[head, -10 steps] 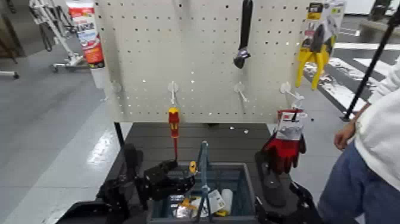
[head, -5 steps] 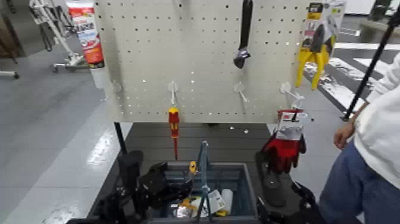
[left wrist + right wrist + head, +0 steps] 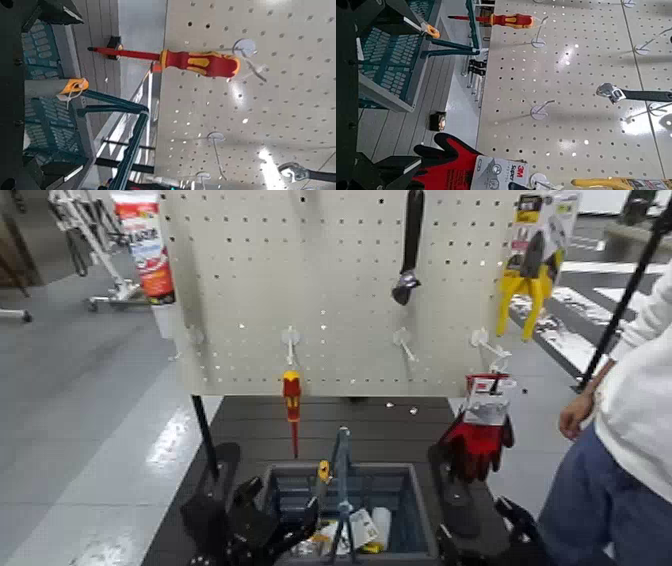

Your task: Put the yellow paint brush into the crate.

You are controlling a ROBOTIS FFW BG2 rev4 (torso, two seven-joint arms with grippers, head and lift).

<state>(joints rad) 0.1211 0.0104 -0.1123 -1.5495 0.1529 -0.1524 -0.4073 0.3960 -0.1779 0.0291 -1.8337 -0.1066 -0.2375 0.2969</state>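
Perhaps workshop mock-up: pegboard hung with tools.

Over on the glove tag, clipped to the red glove, I can read "3M" and "Super". The tube up on the board carries lettering ending "LARGE", partly cut off.

Hoop handle stands upright mid-crate, splitting opening. Room either side of it, above packaged items inside. Red-and-yellow screwdriver hangs behind left half; red-black glove beyond right rim.
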